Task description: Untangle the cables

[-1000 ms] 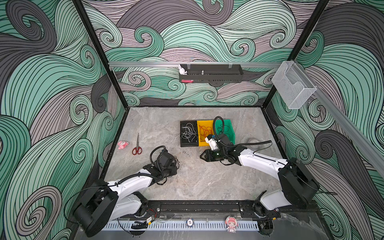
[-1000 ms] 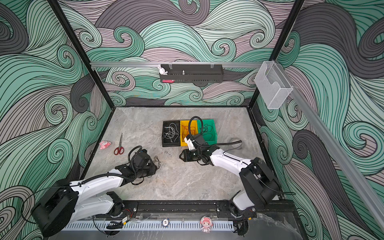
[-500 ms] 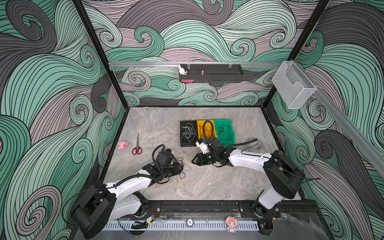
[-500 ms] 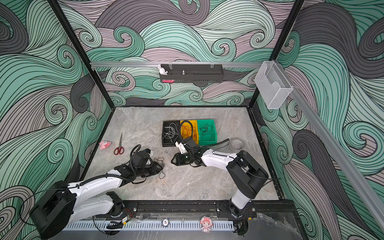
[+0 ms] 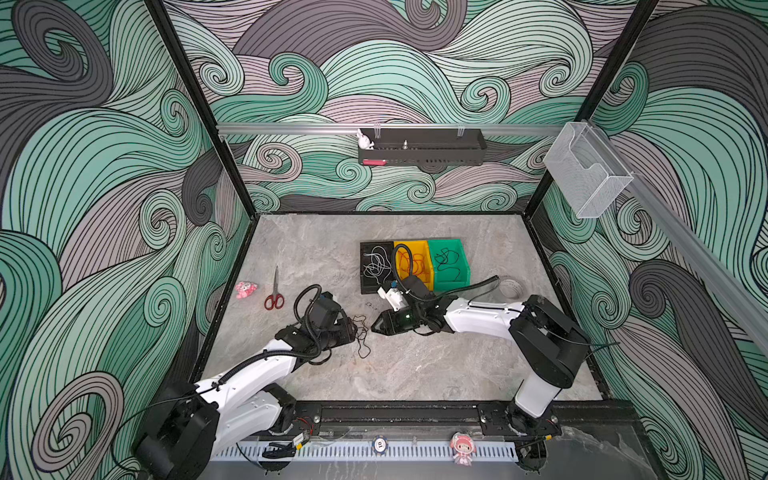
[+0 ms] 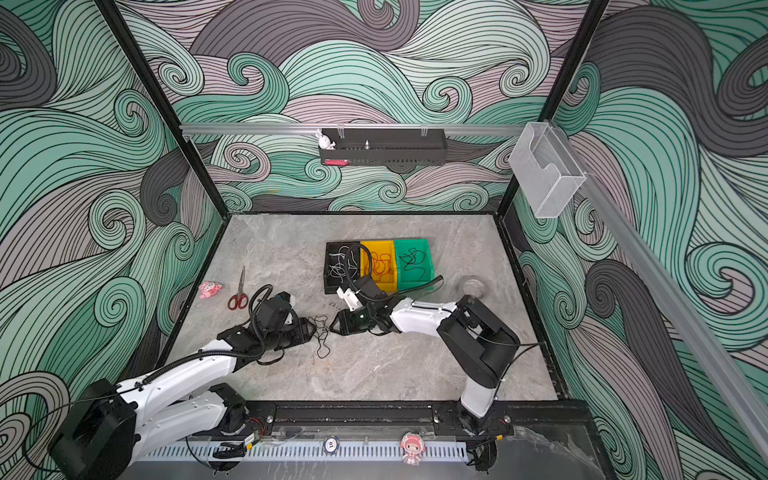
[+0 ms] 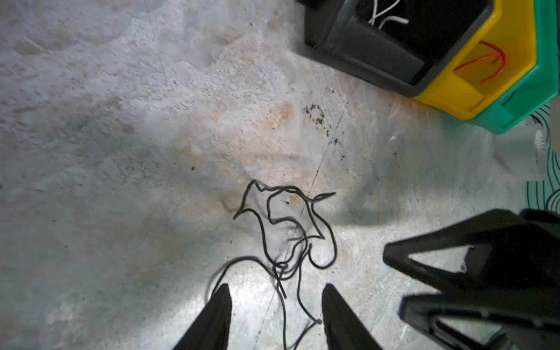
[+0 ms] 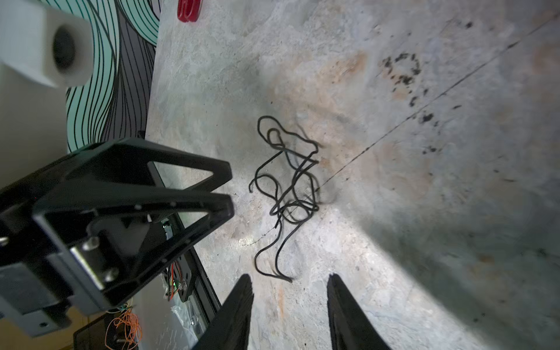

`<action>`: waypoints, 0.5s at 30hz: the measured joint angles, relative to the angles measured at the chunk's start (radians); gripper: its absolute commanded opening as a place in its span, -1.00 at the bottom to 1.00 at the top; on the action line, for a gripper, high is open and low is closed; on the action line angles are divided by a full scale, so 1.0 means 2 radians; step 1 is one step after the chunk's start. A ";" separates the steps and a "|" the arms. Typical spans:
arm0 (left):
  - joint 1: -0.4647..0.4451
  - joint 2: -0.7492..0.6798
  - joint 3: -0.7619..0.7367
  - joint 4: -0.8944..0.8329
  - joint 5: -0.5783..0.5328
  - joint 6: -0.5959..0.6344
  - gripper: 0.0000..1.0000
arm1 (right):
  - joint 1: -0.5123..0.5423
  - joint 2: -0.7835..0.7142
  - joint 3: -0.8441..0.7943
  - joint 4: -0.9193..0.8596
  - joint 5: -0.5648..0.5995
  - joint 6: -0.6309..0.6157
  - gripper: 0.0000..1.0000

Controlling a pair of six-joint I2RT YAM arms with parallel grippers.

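Two hands face one another across a small knot of black cable (image 5: pixel 360 336) lying loose on the counter (image 5: pixel 415 374), in front of the row of bins. The left hand (image 7: pixel 274 292) is released. Its fingers stand apart with a trailing strand running between them, unpinched. The right hand (image 8: pixel 289 280) is likewise spread and empty, its tips just short of the nearest loop.

That opposed placing suits a tangle: each hand can take a different strand and draw outward, so the knot opens instead of tightening. The bins explain the rest — white cables (image 5: pixel 376 266) lie in the black bin (image 5: pixel 362 270), red cables (image 5: pixel 415 266) in the yellow bin (image 5: pixel 411 243), and black cables (image 5: pixel 446 259) in the green bin (image 5: pixel 451 286). Sorting by colour looks mostly done, and this knot seems to be the last piece.

Each hand probably needs to close on a separate loop next. The wire looks thin and springy — a grip too near the crossing would likely drag the whole clump along.
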 measured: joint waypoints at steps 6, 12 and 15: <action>0.020 0.042 0.009 0.012 0.013 0.008 -0.03 | 0.028 0.023 0.000 0.008 -0.006 0.002 -0.15; 0.039 0.091 0.043 0.012 0.040 0.020 -0.13 | 0.046 0.054 0.002 0.016 -0.012 0.003 -0.16; 0.046 0.107 0.050 0.017 0.048 0.023 -0.14 | 0.051 0.060 0.006 0.021 -0.014 0.004 -0.18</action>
